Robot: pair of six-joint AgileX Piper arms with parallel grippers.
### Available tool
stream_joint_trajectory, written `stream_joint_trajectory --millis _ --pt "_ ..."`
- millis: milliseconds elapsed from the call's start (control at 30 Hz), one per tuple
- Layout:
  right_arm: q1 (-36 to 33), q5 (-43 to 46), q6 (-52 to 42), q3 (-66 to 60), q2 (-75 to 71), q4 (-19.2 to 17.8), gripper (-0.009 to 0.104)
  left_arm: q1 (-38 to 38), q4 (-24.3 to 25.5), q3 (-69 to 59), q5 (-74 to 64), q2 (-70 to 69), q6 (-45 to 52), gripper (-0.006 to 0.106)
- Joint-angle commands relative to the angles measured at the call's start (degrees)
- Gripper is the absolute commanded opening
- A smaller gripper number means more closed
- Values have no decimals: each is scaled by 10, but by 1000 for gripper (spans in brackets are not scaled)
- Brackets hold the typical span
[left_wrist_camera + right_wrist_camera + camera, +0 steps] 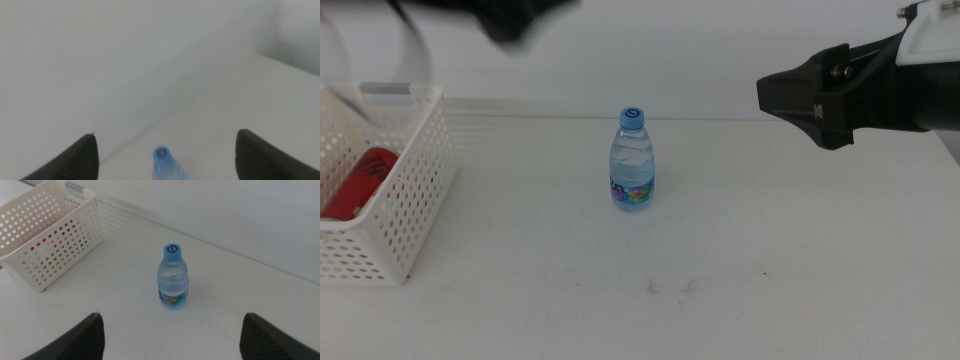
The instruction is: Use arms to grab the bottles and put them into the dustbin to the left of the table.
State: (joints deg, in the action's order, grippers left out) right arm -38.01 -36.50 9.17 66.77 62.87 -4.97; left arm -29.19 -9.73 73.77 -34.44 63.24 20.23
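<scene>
A small clear water bottle (633, 160) with a blue cap stands upright in the middle of the white table (740, 280). The white perforated dustbin (415, 190) sits at the table's left edge, and a slim red can (362, 180) lies inside it. My right gripper (770, 97) hovers open, high and to the right of the bottle. Its wrist view shows the bottle (173, 277) ahead between the wide jaws, with the dustbin (45, 235) beyond. My left gripper (510, 20), blurred at the top, moves open, high and to the left of the bottle.
A pale wall runs behind the table's back edge (720, 118). Faint scuff marks (670, 287) lie on the tabletop in front of the bottle. The dustbin's grey handle strip (388, 90) faces the back.
</scene>
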Motion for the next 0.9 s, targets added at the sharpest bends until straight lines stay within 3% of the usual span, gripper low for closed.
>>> stream_joint_trajectory --millis 0,100,133,167,367,867 --pt "3 7 0 -2 -2 -8 79 -24 64 -141 220 -13 -86 94" --pt "3 7 0 -2 -2 -8 79 -24 134 -331 531 7 -218 94" --pt "3 7 0 -2 -2 -8 79 -13 135 -420 668 48 -262 94" --pt "3 7 0 -2 -2 -8 79 -9 127 -443 690 69 -273 94" --pt "3 7 0 -2 -2 -8 79 21 149 -438 710 179 -270 94" --pt "3 7 0 -2 -2 -8 79 27 191 -238 760 436 -312 94"
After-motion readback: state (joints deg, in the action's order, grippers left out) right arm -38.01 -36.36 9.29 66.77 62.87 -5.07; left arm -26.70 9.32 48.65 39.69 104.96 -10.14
